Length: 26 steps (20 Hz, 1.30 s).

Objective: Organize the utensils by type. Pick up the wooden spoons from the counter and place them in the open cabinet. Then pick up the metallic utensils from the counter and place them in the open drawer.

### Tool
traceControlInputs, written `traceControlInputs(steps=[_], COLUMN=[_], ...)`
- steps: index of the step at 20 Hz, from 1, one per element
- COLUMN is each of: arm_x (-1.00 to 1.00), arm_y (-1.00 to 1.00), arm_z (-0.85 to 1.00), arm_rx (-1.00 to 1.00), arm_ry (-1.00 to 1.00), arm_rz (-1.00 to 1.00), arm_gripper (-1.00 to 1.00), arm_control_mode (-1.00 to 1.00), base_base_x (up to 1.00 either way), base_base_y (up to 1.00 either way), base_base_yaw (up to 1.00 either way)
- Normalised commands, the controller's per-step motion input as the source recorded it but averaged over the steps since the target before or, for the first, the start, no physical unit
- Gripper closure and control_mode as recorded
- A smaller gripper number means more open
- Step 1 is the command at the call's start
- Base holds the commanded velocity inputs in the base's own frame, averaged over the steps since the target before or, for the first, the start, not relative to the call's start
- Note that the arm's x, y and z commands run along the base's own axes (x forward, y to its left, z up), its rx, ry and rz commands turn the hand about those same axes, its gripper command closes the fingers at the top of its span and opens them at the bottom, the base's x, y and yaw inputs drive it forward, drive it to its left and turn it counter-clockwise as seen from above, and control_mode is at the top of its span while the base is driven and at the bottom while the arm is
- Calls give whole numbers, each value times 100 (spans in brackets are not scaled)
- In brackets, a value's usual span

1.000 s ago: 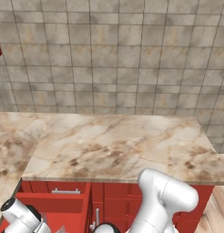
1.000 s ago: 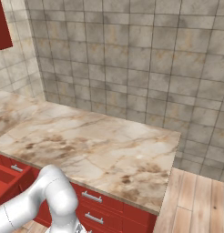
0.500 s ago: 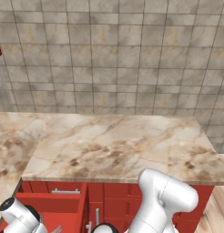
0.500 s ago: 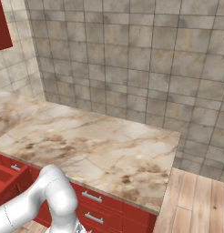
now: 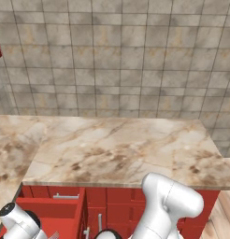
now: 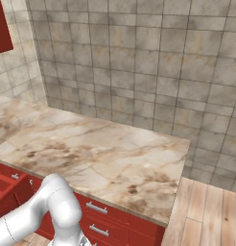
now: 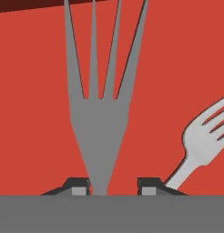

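In the hand view a grey metal fork (image 7: 101, 113) stands tines-up between my gripper (image 7: 114, 186) fingers. Its neck rests against the left fingertip (image 7: 79, 185), while a gap separates it from the right fingertip (image 7: 148, 185), so the jaws stand open. A second fork (image 7: 202, 145) lies on the red floor of the open drawer (image 7: 36, 113) to the right. The drawer (image 5: 51, 210) shows below the counter (image 5: 121, 149), with my arm bent down over it. The wooden spoons are out of view.
Grey tiled wall rises behind the beige counter (image 6: 91, 153). A corner of the red wall cabinet (image 6: 1, 29) shows at the upper left. Red base drawers with silver handles (image 6: 98, 209) line the front; wooden floor (image 6: 206, 216) lies to the right.
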Motion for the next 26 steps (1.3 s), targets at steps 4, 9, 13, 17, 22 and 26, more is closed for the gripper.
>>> traceControlInputs(steps=[4, 9, 13, 17, 22, 26], arm_x=[-19, -24, -37, -38, -29, -16], arm_y=[-5, -8, -22, -28, -25, -20], arm_z=[0, 4, 3, 1, 19, 37], arm_rx=[2, 1, 1, 0, 0, 0], arm_ry=[0, 0, 3, 3, 0, 0], arm_rz=[0, 0, 0, 0, 0, 0], arm_gripper=[-100, -100, -100, -100, -100, -100], arm_control_mode=[-100, -100, -100, -100, -100, -100], base_base_x=[0, 0, 0, 0, 0, 0], base_base_y=[0, 0, 0, 0, 0, 0], base_base_yaw=[0, 0, 0, 0, 0, 0])
